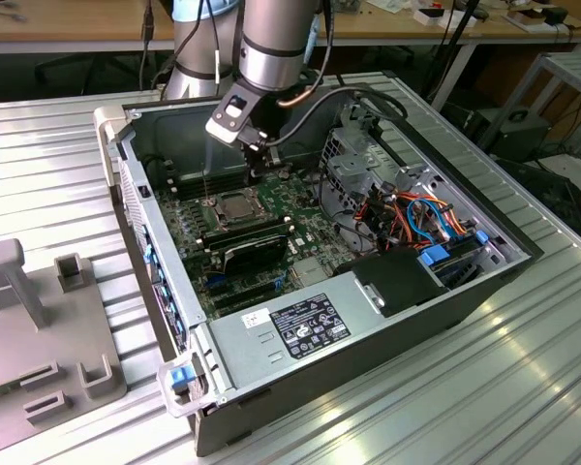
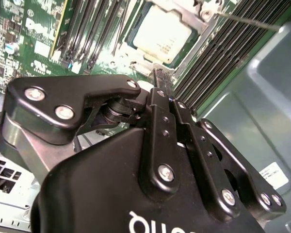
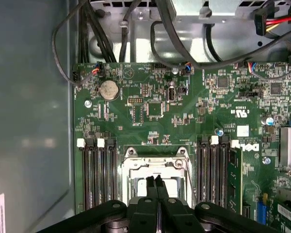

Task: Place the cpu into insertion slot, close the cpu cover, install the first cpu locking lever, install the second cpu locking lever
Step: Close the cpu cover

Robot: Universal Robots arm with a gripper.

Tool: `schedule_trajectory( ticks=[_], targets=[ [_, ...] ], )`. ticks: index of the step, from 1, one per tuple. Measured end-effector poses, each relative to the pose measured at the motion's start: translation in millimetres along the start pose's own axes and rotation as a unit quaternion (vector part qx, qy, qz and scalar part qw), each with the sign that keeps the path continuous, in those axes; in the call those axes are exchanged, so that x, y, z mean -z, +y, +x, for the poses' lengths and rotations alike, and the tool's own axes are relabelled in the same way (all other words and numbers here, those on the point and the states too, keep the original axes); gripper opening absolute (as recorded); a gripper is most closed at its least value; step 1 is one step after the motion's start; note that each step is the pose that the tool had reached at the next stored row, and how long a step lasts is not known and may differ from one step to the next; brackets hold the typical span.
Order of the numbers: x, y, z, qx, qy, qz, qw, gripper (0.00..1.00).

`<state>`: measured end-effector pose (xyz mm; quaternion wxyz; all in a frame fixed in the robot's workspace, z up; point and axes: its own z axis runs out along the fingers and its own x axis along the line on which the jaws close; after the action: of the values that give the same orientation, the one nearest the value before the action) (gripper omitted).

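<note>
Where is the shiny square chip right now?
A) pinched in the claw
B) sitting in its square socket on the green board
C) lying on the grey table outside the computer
B: the cpu lies flat on the green board, framed by the cpu cover, and the claw is shut with nothing in it.
</note>
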<state>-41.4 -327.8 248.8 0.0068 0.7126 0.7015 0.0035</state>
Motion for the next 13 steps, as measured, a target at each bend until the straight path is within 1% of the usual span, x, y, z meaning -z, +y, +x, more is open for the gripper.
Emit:
schedule_trajectory(
  ticks=[2,6,9,13],
  targets=[
    [0.0,-7.0,-0.1,0.000,0.0000,0.0001,1.00000,0.11],
    [-0.7,-15.9,-0.2,0.000,0.0001,0.0000,1.00000,0.11],
    [-3.2,-22.1,-0.3,0.000,0.0001,0.0000,1.00000,0.11],
    [-8.0,-26.0,-0.3,0.000,0.0001,0.0000,1.00000,0.11]
  ],
)
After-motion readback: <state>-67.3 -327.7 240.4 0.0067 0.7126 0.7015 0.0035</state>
